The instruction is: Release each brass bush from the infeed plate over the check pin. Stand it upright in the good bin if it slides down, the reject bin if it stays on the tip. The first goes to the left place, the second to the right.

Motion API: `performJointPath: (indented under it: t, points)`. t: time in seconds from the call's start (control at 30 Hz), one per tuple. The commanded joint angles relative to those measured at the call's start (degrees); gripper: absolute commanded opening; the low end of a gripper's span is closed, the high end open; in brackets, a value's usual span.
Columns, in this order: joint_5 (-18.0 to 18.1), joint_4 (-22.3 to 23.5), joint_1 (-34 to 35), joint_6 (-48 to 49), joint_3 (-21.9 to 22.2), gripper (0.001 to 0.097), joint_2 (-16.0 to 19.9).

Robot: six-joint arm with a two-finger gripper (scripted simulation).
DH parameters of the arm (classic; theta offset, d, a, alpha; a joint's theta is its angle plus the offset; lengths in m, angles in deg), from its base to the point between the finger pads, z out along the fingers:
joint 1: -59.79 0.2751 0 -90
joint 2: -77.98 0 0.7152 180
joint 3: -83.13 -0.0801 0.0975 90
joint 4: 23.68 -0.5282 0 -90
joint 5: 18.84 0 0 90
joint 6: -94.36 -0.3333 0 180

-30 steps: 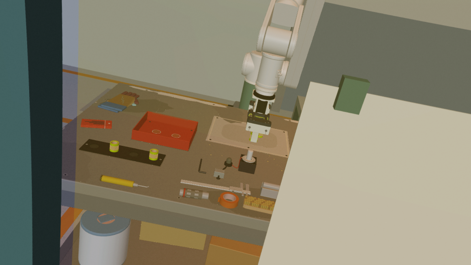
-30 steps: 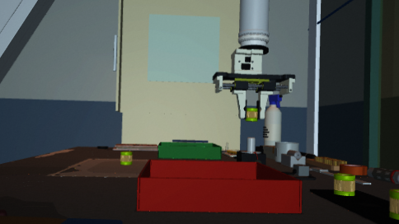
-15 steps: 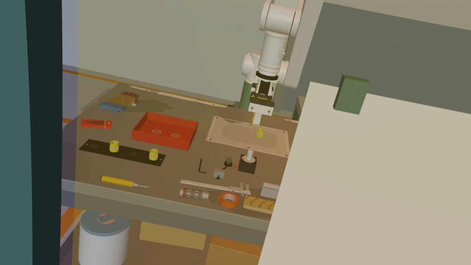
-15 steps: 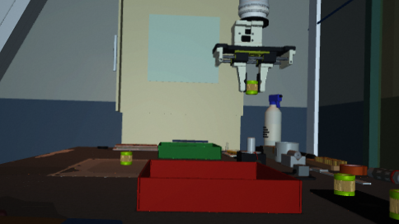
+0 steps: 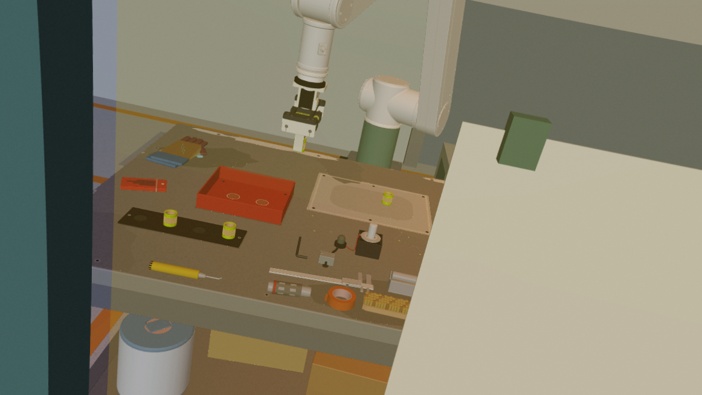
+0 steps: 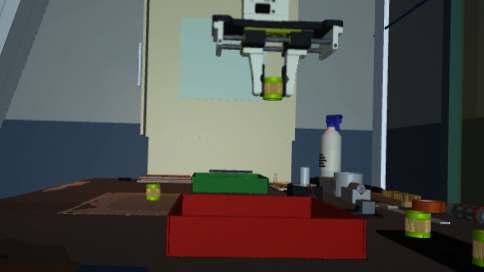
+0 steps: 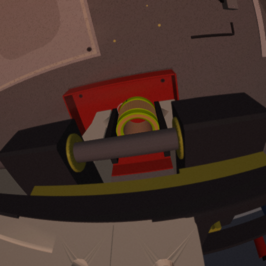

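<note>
The brass bush (image 6: 273, 88) I grip hangs high above the red bin (image 5: 245, 194), upright, with yellow-green bands at its ends. My gripper (image 6: 273, 90) is closed on it, and through the wrist camera the bush (image 7: 137, 117) sits over the bin's floor (image 7: 120, 92). The bin (image 6: 266, 225) is empty, with two ring marks (image 5: 233, 196) (image 5: 261, 201) on its floor. Another bush (image 5: 387, 198) stands on the tan plate (image 5: 371, 201). Two more bushes (image 5: 170, 218) (image 5: 229, 230) stand on the black plate (image 5: 181, 226). The check pin (image 5: 372, 229) rises from its black block in front of the tan plate.
A green bin (image 6: 230, 183) lies just behind the red one in the second side camera. A hex key (image 5: 300, 248), calliper (image 5: 319, 278), tape roll (image 5: 341, 298), and yellow tool (image 5: 179, 269) lie near the front edge. A spray bottle (image 6: 331, 146) stands at the back.
</note>
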Motion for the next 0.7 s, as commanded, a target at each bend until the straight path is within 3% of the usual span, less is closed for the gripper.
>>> performJointPath:
  t: [0.0, 0.2, 0.43, 0.67]
  points:
    - [0.07, -0.06, -1.06, 1.05, -0.07, 0.0038, -0.15]
    - [0.32, -0.13, -5.71, 5.83, -0.67, 0.0038, -0.51]
    - [0.55, -0.14, -6.28, 6.5, -0.85, 0.0038, -0.46]
    - [6.17, -0.1, -6.38, 6.56, -3.92, 0.0038, 2.28]
